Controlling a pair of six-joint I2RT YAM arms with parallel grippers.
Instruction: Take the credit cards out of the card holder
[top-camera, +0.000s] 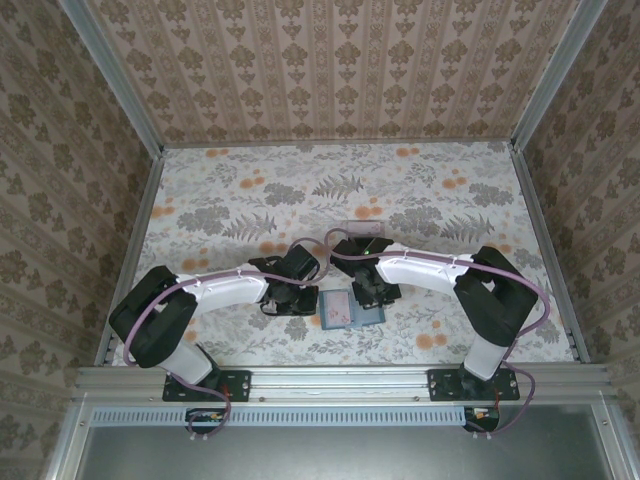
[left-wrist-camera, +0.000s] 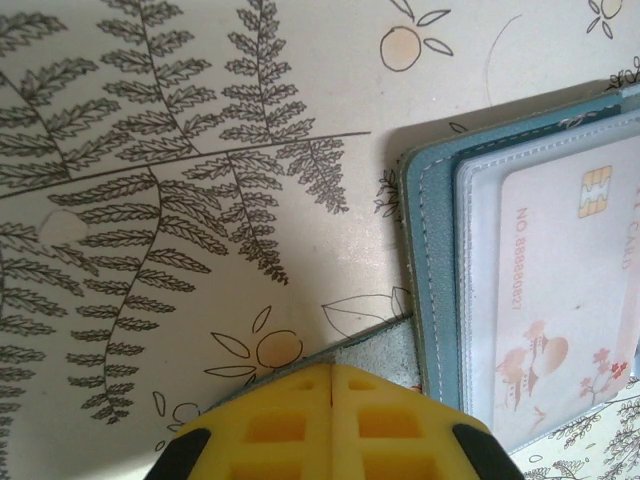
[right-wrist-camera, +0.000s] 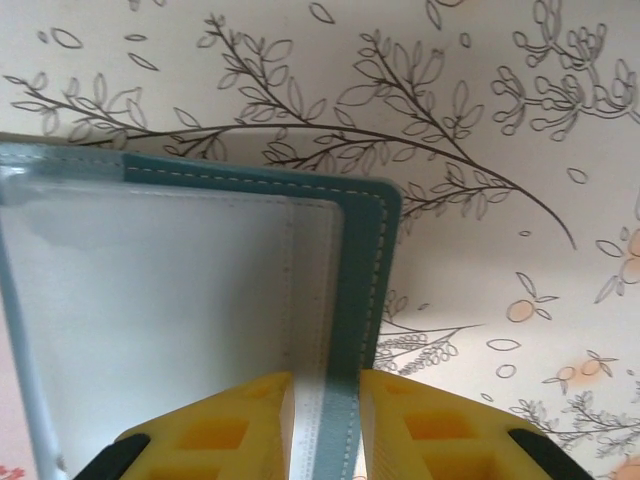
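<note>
I am holding my left gripper (left-wrist-camera: 332, 385) with its yellow fingers pressed together and nothing between them. The tips are pointing down at the table (left-wrist-camera: 150, 200), just beside the left edge of the wallet (left-wrist-camera: 435, 300). My right gripper (right-wrist-camera: 326, 388) is standing slightly apart. The wallet's stitched teal right edge is showing in the narrow gap, though I cannot tell whether the fingers are touching it. The wallet is lying open and flat between my two grippers, near my bases. A pinkish-white card (left-wrist-camera: 560, 290) with a gold chip is sitting in the clear pocket of its left half. Past it, the flowered tabletop is running on towards the back wall.
</note>
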